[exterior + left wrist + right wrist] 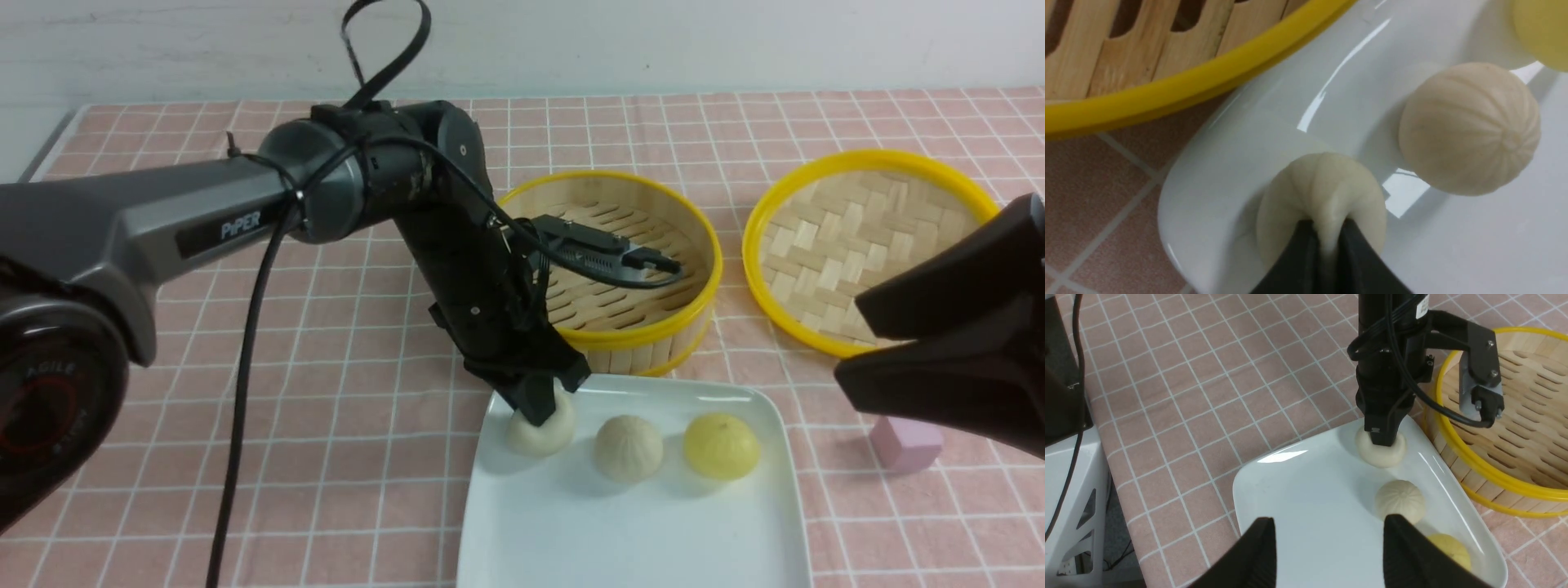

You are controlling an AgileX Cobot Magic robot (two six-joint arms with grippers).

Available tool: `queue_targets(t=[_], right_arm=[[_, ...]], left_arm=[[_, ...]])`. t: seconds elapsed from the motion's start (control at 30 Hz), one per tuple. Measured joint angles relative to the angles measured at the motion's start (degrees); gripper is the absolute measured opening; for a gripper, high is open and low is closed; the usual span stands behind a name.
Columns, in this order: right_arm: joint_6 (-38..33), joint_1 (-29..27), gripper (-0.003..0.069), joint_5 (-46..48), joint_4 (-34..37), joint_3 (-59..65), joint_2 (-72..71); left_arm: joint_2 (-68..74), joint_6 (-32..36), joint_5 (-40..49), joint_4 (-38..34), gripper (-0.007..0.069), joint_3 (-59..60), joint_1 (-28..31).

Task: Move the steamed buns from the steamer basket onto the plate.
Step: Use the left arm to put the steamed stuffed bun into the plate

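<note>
Closest in, my left hand (1327, 230) is clamped on the pleated top of a pale bun (1323, 183) that sits on the plate (620, 539) near its far left corner. Beside it lie a cream bun (627, 447) and a yellow bun (722, 445); the basket (645, 333) shows none. My right hand (853, 347) is spread apart, empty. Last placement, I judge: next I ease the left hand open and lift straight up, not dragging the bun.
</note>
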Motion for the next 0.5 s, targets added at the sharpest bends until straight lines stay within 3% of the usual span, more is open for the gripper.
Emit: queue_targets(t=[0.17, 0.37, 0.4, 0.5], right_arm=[[0.0, 0.0, 0.0369, 0.0, 0.0, 0.0, -0.05], [0.0, 0.0, 0.0369, 0.0, 0.0, 0.0, -0.05], [0.0, 0.0, 0.0369, 0.0, 0.0, 0.0, -0.05], [0.0, 0.0, 0.0369, 0.0, 0.0, 0.0, -0.05]], left_arm=[[0.0, 0.0, 3.59, 0.0, 0.0179, -0.48, 0.0], [0.0, -2.24, 7.89, 0.12, 0.0547, -3.92, 0.0], [0.0, -2.41, 7.96, 0.12, 0.0547, -4.04, 0.0], [-0.26, -5.09, 8.14, 0.19, 0.0654, -6.45, 0.0]])
